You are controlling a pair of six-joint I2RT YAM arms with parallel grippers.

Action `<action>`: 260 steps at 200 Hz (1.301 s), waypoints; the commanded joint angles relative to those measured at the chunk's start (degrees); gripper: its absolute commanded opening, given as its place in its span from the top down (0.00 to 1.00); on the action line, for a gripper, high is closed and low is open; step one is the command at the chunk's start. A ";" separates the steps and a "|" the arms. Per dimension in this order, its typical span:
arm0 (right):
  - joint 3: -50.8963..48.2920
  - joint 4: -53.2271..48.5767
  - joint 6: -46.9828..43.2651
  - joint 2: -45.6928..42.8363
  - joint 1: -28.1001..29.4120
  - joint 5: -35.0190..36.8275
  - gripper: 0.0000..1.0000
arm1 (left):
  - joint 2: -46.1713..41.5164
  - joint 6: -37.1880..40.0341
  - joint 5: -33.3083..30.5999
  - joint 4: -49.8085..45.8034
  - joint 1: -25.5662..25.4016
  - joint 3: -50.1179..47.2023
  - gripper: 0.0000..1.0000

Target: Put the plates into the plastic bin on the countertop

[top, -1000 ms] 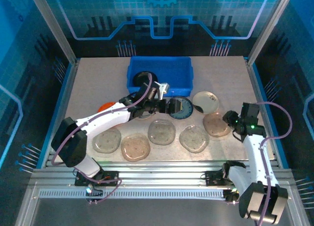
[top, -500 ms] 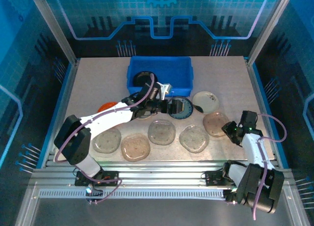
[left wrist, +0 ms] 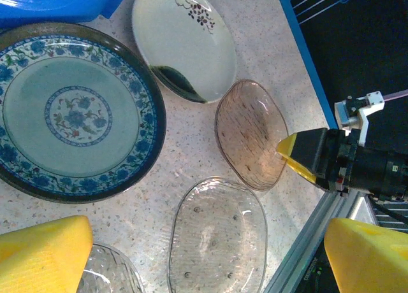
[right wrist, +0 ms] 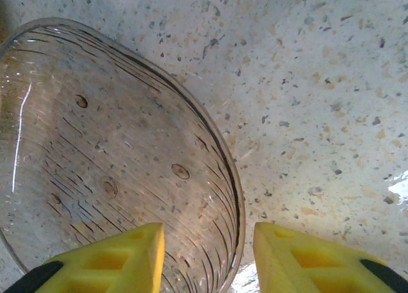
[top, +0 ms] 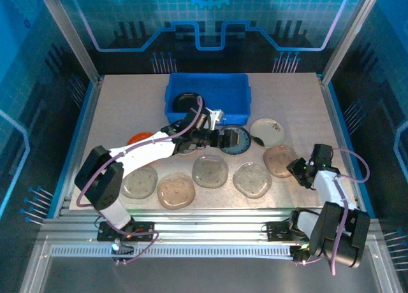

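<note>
Speckled countertop [top: 115,108] strewn with plates [top: 210,171]. Left gripper [top: 220,139] spread wide near blue-patterned plate [left wrist: 73,111]. Right gripper [right wrist: 205,237] straddles brownish glass plate [right wrist: 95,159] rim; grasp unclear.

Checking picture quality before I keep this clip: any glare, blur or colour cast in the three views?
Top external: sharp, the countertop evenly lit, blue glow from the walls. Left wrist: the blue-patterned plate crisp, the near yellow fingers soft. Right wrist: a white glare streak on the brownish glass plate, a bright patch on the countertop at lower right.
</note>
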 commanded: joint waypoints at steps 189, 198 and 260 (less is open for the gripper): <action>-1.21 -0.19 0.34 -1.97 -3.25 0.29 1.00 | 3.76 -0.79 2.28 1.53 0.56 3.35 0.06; -1.30 -1.36 0.18 -4.29 -3.96 0.65 1.00 | 3.55 -0.49 2.12 1.17 0.53 3.51 0.06; 5.83 -13.22 -0.89 -21.19 -5.39 6.03 1.00 | 1.90 1.47 1.07 -1.89 1.38 5.35 0.06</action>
